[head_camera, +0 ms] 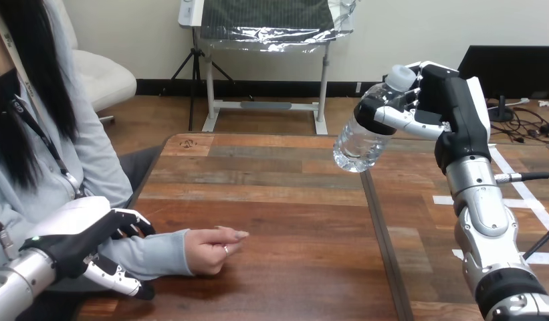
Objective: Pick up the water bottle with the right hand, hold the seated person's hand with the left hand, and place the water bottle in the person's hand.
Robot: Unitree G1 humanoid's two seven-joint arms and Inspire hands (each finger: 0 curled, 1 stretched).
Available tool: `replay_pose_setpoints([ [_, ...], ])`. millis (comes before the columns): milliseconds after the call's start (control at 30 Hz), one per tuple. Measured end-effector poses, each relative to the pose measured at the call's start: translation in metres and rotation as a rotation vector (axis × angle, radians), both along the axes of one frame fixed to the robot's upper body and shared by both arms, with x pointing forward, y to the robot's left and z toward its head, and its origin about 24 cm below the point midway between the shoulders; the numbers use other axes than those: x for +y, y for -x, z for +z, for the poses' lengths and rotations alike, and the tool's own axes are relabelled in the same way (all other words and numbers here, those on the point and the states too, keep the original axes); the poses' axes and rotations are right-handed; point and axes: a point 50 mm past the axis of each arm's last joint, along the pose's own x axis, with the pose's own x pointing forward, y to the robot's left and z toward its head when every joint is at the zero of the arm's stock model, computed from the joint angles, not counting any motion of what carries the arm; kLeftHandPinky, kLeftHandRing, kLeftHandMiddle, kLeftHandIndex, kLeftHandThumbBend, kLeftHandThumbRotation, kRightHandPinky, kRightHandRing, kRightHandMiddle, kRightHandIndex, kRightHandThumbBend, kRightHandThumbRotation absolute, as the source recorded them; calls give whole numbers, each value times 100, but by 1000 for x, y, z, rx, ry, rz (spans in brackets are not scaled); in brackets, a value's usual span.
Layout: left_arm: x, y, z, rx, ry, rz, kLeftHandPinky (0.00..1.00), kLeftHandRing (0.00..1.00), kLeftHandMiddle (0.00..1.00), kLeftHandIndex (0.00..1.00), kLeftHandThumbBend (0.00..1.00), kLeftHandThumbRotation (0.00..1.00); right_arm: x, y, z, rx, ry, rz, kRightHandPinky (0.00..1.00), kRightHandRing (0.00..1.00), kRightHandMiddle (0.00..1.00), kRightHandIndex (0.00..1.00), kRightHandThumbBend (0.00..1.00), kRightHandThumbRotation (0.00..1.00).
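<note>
While the left hand [77, 244] is open around the person's forearm [158, 254], the right hand [445, 100] grips the tilted water bottle [358, 144] aloft.

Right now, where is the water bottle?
In the head view the water bottle is up in the air at the right, tilted, gripped by the fingers of the right hand above the table, well apart from the person's hand at the left.

Count: 1 water bottle [360, 142], 2 robot hands (left hand [76, 242], right hand [453, 100]), 1 person's hand [213, 251], 1 worktop [291, 200].
</note>
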Motion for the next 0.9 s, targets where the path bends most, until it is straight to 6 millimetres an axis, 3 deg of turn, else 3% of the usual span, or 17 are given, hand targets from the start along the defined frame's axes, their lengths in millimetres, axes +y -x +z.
replay_pose_setpoints([
  [400, 1, -3, -5, 7, 2, -2, 54, 58, 62, 64, 100, 27, 0, 4, 0, -21, -22, 28, 29, 35, 43, 43, 75, 0],
  [900, 1, -4, -6, 8, 16, -7, 37, 43, 49, 48, 97, 2, 2, 9, 1, -49, -58, 68, 27, 34, 42, 42, 73, 0],
])
